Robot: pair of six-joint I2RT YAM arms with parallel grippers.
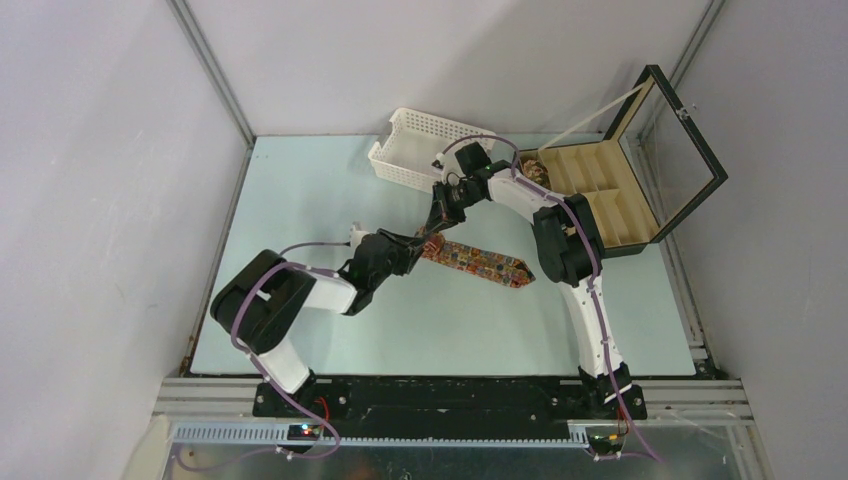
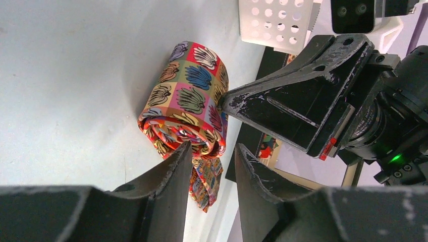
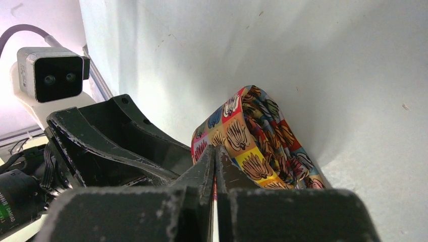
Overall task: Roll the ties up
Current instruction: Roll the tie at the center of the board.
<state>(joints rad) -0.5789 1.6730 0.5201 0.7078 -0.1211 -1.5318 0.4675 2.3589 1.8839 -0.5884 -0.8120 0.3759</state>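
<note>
Left wrist view: left gripper (image 2: pixel 212 149) stands spread astride the tie (image 2: pixel 189 96) coil; right gripper (image 2: pixel 224 103), pressed together, apparently braces it against unrolling.

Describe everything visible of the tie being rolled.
The tie is fabric printed in multicoloured squares with shell-like motifs. One end is wound into a loose coil lying on the pale table; the rest stretches flat to a pointed tip. The shut right gripper touches the coil's side; the open left gripper straddles its spiral end.
</note>
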